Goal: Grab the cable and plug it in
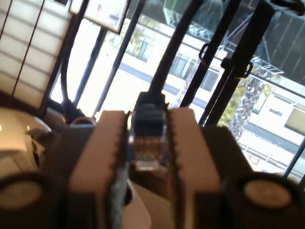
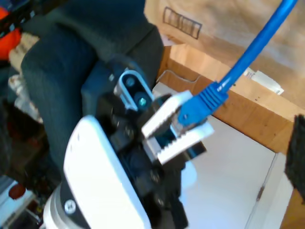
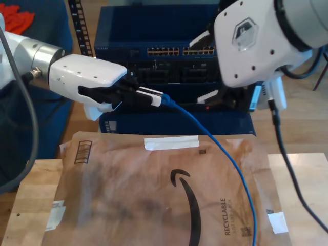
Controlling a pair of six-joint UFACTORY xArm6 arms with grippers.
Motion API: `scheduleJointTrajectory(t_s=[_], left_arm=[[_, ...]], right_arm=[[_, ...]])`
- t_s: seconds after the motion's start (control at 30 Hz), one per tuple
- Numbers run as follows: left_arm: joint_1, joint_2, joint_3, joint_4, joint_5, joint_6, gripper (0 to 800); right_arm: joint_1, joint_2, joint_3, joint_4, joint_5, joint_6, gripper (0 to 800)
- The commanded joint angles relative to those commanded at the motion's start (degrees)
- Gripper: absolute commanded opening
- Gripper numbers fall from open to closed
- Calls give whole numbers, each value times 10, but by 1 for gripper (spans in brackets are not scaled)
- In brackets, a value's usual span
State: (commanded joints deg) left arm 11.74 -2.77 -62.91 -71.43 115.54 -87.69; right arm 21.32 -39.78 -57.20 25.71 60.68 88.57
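Note:
The cable (image 3: 225, 154) is thin and bright blue. It runs from my first gripper (image 3: 156, 97) down across the brown paper towards the exterior view's lower right. My first gripper (image 1: 150, 117) is shut on the cable's end. Its clear plug (image 1: 147, 152) and boot sit between the toothed pads (image 1: 107, 157). The second wrist view looks at that same grip, with the blue boot (image 2: 202, 105) clamped and the cable (image 2: 252, 47) leading away. My second gripper (image 3: 205, 66) hangs at the exterior view's upper right, in front of the rack. Its two fingers (image 3: 201, 38) are spread wide with nothing between them.
A dark blue rack of network switches (image 3: 128, 31) with rows of ports (image 3: 169, 51) stands behind the table. A brown paper mailer (image 3: 154, 195) covers most of the wooden table (image 3: 31, 205). A dark cable (image 3: 287, 164) hangs from the second arm at the exterior view's right.

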Motion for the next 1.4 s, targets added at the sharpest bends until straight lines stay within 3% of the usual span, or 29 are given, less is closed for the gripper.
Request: scheduleJointTrajectory(t_s=[0.17, 0.4, 0.57, 0.8, 1.0, 1.4], left_arm=[[4, 8, 0, -5, 6, -1, 2], [4, 13, 0, -40, 27, -11, 2], [4, 13, 1, -69, 47, -13, 2], [22, 20, 1, -77, 68, -43, 2], [40, 47, 2, -136, 97, -76, 2], [40, 49, 5, -158, 133, -76, 3]], right_arm=[[4, -44, 38, 4, -12, -7, 798], [42, -68, 101, 4, -130, -8, 798], [88, -69, 119, 3, -207, -31, 798], [91, -73, 119, 3, -213, -37, 798], [100, -94, 134, 4, -224, -37, 798], [173, -85, 198, 3, -394, -58, 792]])
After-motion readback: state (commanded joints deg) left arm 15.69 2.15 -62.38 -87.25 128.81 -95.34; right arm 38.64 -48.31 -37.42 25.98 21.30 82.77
